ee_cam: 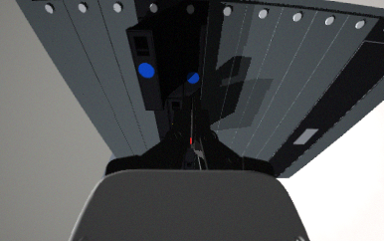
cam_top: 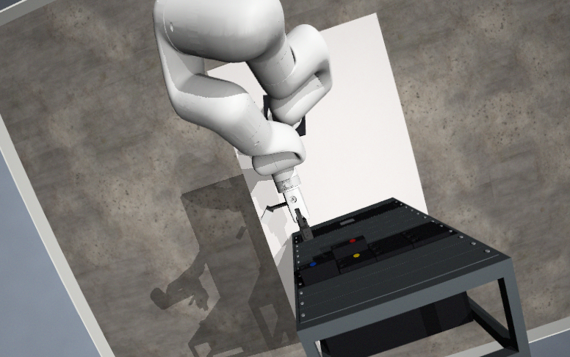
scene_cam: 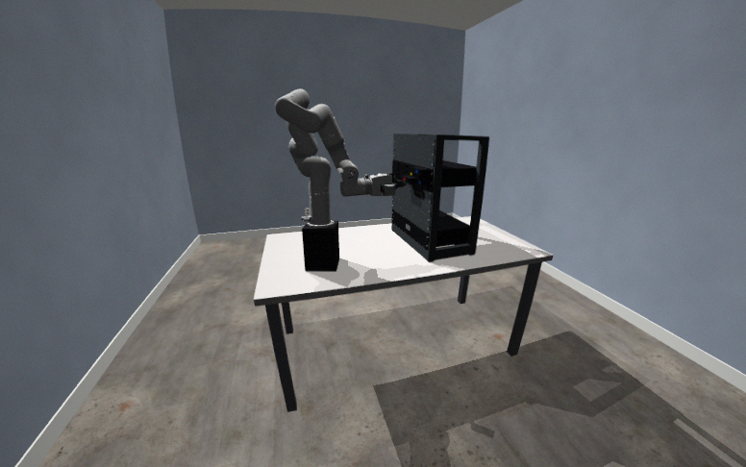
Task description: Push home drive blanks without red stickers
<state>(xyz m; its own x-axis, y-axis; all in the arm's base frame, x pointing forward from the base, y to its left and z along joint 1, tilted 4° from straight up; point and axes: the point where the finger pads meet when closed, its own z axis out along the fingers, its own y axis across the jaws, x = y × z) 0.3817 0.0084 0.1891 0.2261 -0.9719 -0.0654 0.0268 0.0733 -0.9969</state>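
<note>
My gripper [cam_top: 308, 238] [scene_cam: 400, 185] [ee_cam: 191, 108] is shut and empty, its tips close to the rack front at the lower blank row, left of the red-sticker blank in the top view. The upper blank with a blue sticker [cam_top: 312, 264] [ee_cam: 146, 70] stands out at the row's end. A second blue sticker [ee_cam: 193, 78] is on the lower blank, set back from the upper one; whether it is flush I cannot tell. The blank with a red sticker [cam_top: 352, 241] [scene_cam: 404, 180] stands out. The yellow sticker [cam_top: 356, 255] [scene_cam: 410, 174] is above it; its blank's depth is unclear.
The rack [cam_top: 403, 299] [scene_cam: 412, 149] stands upright on the white table [cam_top: 361, 125] [scene_cam: 285, 275]. Its grey panels [ee_cam: 75, 75] lie above and below the storage chassis. A dark unit with a light label [cam_top: 347, 221] [scene_cam: 407, 226] [ee_cam: 305, 136] is at the rack's bottom.
</note>
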